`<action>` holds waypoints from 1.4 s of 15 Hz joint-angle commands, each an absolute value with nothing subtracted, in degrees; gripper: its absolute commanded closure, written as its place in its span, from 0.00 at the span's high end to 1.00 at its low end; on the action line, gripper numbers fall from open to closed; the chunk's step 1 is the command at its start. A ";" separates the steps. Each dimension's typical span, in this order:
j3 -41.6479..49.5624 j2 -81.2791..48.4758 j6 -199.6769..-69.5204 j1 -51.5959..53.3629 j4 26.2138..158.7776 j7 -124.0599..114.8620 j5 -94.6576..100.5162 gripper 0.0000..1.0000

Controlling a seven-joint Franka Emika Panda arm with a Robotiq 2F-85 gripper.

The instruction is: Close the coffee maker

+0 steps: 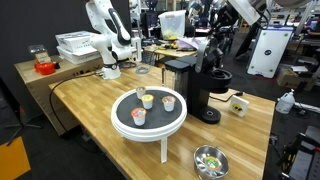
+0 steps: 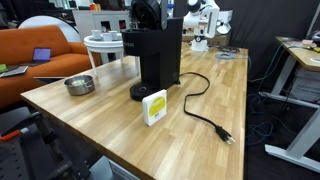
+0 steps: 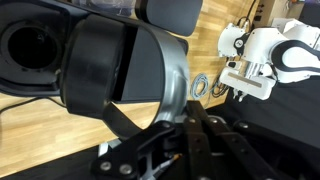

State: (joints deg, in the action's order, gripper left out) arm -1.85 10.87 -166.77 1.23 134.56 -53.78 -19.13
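The black coffee maker [image 1: 188, 85] stands on the wooden table and shows from the side in an exterior view [image 2: 155, 55]. In the wrist view its rounded lid [image 3: 120, 70] with a silver rim takes up the left and middle of the frame. The lid is tilted up, with the round pod opening [image 3: 25, 45] showing to its left. My gripper [image 3: 190, 125] sits right against the lid's rim, its dark fingers close together with nothing between them. In the first exterior view the gripper [image 1: 214, 55] is at the top of the machine [image 2: 148, 12].
A round white stand [image 1: 150, 122] with small cups is beside the machine. A metal bowl [image 1: 210, 160], a small yellow-and-white box [image 2: 153, 107] and the black power cord [image 2: 205, 115] lie on the table. A white robot arm [image 1: 108, 40] stands at the back.
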 commanded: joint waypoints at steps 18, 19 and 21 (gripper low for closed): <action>-1.03 30.32 -172.35 2.41 165.08 -58.52 -36.42 0.00; -2.26 25.12 -172.65 1.12 161.49 -56.22 -40.57 0.00; -2.43 24.73 -174.62 1.96 163.25 -55.46 -45.39 0.00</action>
